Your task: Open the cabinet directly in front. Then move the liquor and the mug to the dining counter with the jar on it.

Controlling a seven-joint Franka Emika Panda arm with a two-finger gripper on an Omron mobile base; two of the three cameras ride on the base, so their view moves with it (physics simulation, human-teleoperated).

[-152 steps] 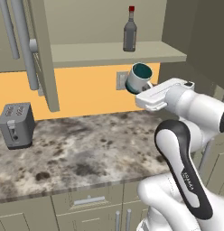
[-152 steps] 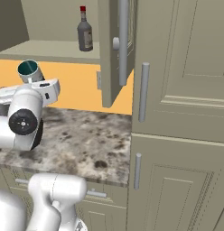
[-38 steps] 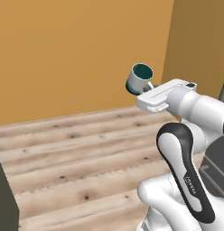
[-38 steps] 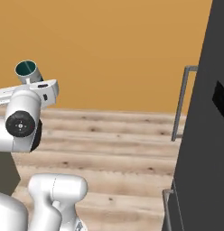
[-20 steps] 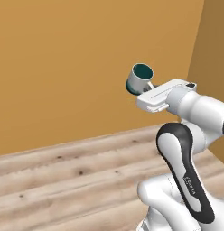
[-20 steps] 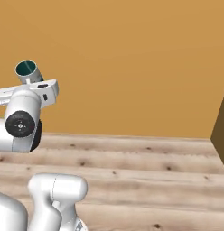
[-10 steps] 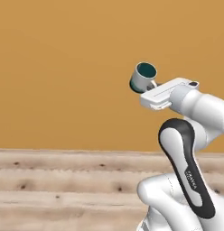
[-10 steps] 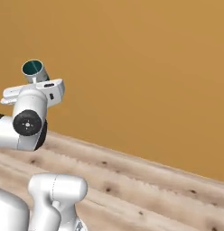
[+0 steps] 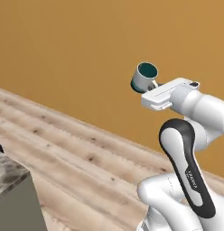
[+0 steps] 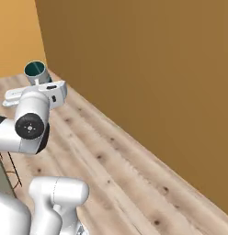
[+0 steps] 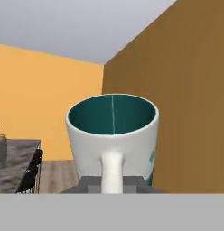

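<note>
A white mug [image 9: 144, 77] with a teal interior is riding high in the air at the end of the robot's arm, above a wood-plank floor [image 9: 82, 158] and in front of an orange-brown wall [image 9: 86, 54]. The gripper [image 9: 152, 85] is clamping narrowly on the mug's loop handle, which is facing back toward the hand. In the left base view the mug is tilting, its open mouth pointing up and back toward the arm, so its long axis is leaning rather than standing plumb. In the right base view the mug [image 10: 36, 71] is appearing near the top left, mouth up, just above the white hand.

The hand view is looking straight at the handle [image 11: 112, 170], with the mug [image 11: 113, 135] rising upright in that frame and its teal inside open to the camera. That view is also showing a corner where two walls meet, and, at the left edge, the dining counter [image 11: 14, 164] with dark stools [image 11: 31, 173] beside it. The left base view is showing a corner of speckled counter [image 9: 10, 173] at lower left.
</note>
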